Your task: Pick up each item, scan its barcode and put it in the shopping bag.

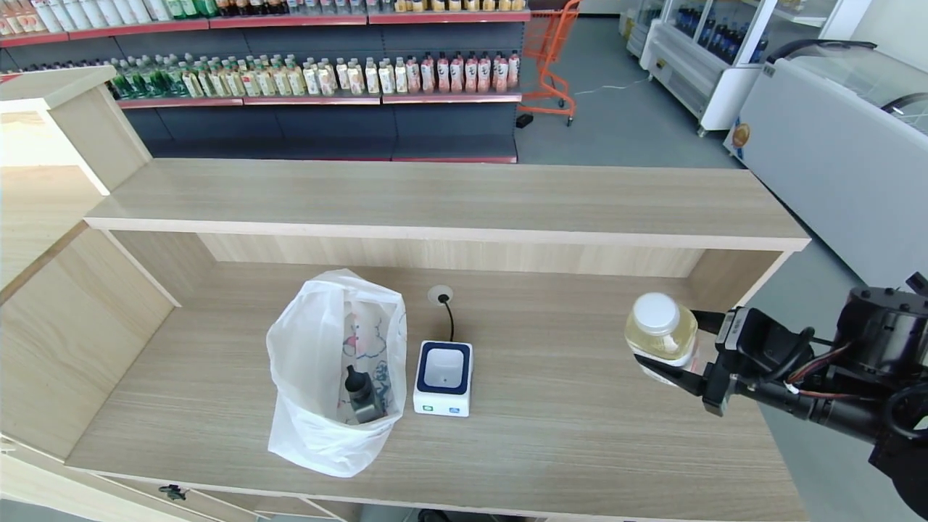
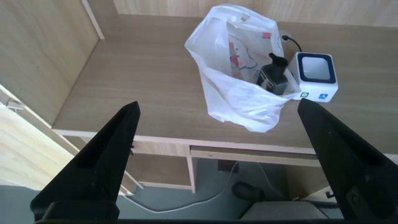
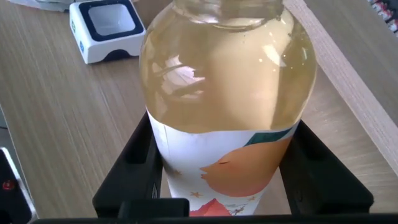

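Right gripper (image 1: 678, 359) clenched on drink bottle (image 1: 660, 335) at its labelled body, held above desk's (image 1: 565, 435) right edge. Looks full: heavyish, rigid, smooth, may slip. Left gripper (image 2: 217, 168) released, empty.

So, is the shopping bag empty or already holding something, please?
Not empty: a dark bottle and a patterned pack sit inside the shopping bag.

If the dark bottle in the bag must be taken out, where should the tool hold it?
The dark bottle stands cap up in the bag, whose walls cover its sides. So probably grip its neck, coming from above through the open mouth.
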